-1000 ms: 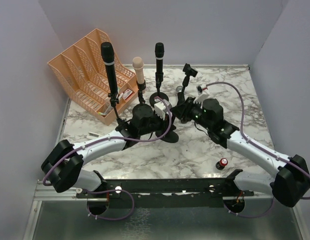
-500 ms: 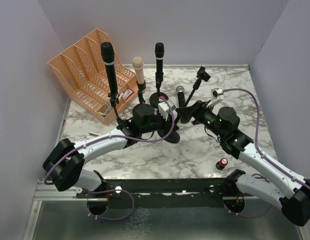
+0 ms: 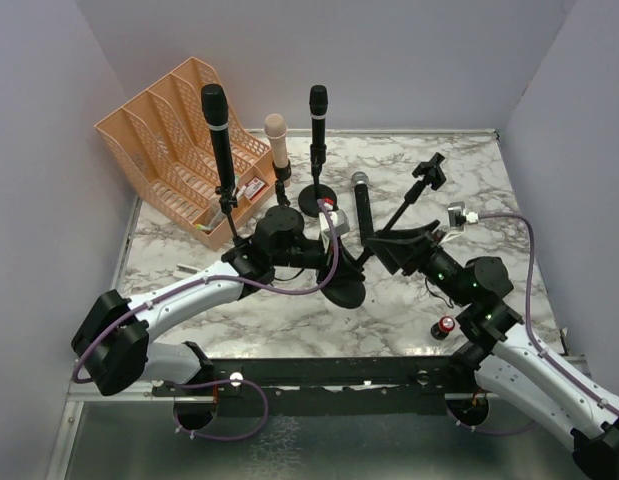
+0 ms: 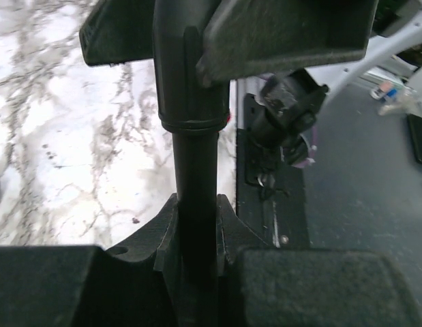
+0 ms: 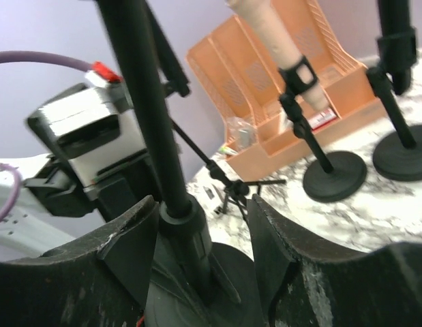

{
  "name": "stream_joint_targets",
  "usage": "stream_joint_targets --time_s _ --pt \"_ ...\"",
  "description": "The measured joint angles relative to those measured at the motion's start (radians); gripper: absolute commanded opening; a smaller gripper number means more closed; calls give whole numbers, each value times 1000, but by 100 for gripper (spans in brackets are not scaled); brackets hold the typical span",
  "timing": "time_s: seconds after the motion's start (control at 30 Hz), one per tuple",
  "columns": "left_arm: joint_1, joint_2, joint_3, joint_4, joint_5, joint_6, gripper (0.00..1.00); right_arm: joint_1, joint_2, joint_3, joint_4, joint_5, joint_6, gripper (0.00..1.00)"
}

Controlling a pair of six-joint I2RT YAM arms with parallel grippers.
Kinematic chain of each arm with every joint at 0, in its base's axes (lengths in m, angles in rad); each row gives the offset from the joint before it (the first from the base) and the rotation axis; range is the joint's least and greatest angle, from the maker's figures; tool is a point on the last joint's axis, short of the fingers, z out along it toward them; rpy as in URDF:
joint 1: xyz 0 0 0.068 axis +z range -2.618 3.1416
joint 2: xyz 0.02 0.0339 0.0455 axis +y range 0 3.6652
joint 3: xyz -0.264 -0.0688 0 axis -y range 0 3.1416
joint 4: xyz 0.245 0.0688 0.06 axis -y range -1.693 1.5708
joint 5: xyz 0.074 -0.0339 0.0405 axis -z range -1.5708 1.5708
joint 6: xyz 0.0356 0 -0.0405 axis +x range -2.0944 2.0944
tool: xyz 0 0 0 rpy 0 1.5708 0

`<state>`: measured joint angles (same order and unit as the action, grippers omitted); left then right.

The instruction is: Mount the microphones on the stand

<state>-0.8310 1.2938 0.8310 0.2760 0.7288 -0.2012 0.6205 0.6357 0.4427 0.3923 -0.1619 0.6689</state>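
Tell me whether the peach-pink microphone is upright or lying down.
Upright. The peach-pink microphone stands head-up, its lower end held in the clip of a round-based stand.

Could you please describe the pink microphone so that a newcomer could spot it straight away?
Start at the orange file rack at the back left of the table. Just right of it, the peach-pink microphone stands upright between a tall black microphone and a slimmer black microphone; it alone is pale.
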Motion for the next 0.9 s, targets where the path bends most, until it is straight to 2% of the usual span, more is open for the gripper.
stream_joint_targets --time_s 0.27,0.43,0.6,0.7,0.9 --pt "0 0 18 5 129 -2 0 0 -13 -8 117 -172 -33 41" --pt "0 -2 27 10 151 -4 0 0 26 -2 131 -252 -56 22" --pt "2 -8 27 9 145 -19 0 0 37 16 115 -254 -87 1" --pt "3 -15 27 10 110 -19 0 0 57 45 86 -225 -95 1" --pt "2 -16 27 11 -68 -24 0 3 158 124 26 -103 -77 1"
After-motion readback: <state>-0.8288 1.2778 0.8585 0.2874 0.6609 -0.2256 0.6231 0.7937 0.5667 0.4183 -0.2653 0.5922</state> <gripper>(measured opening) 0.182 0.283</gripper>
